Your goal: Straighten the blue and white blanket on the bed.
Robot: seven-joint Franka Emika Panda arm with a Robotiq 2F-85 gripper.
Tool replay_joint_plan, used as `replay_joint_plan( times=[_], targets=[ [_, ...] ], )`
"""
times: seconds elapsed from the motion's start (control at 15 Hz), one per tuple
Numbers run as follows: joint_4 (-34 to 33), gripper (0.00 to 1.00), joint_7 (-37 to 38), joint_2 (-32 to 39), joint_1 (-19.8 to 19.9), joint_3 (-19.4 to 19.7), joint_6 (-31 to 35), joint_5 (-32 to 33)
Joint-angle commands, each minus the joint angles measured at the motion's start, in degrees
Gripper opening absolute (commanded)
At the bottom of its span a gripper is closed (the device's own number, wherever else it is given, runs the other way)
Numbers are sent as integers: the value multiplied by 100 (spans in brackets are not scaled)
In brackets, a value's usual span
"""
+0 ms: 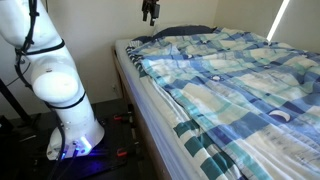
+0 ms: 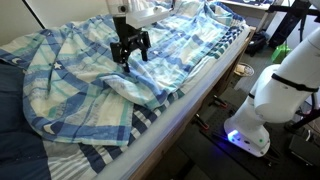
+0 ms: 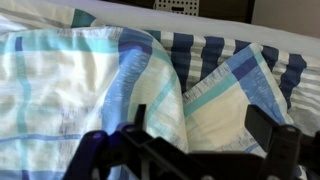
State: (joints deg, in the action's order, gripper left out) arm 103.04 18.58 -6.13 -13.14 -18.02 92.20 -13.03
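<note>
The plaid blue and white blanket [image 1: 240, 70] lies rumpled over the bed [image 1: 200, 142], which has a teal-and-white striped sheet. In an exterior view the blanket [image 2: 80, 70] has a folded ridge near the bed's side edge, with the striped sheet [image 2: 150, 116] showing below it. My gripper [image 2: 131, 58] hangs open and empty well above the blanket near that ridge. It also shows at the top of an exterior view [image 1: 150, 16]. In the wrist view the open fingers [image 3: 200, 128] frame a blanket fold [image 3: 70, 90], with the striped sheet [image 3: 205, 50] beyond.
A dark pillow [image 1: 185, 31] lies at the head of the bed by the wall, and also shows in an exterior view [image 2: 14, 110]. The robot's white base [image 1: 70, 110] stands on the floor beside the bed, with cables and stands around it [image 2: 268, 100].
</note>
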Motion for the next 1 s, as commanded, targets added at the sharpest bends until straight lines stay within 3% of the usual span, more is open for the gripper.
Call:
replay_joint_plan(
  times=[0.0,0.4,0.53,0.6,0.93],
  targets=[
    [41,100,1070,88,-136,-66,-190,-383],
    [418,100,2377,132,-700,-504,-83,-1652],
    [665,100,2197,45,-833,-590,69,-1738],
    [373,100,2230,213,-816,-564,-72,-1548],
    [501,100,2227,204,-869,-598,-50,-1567]
  ],
)
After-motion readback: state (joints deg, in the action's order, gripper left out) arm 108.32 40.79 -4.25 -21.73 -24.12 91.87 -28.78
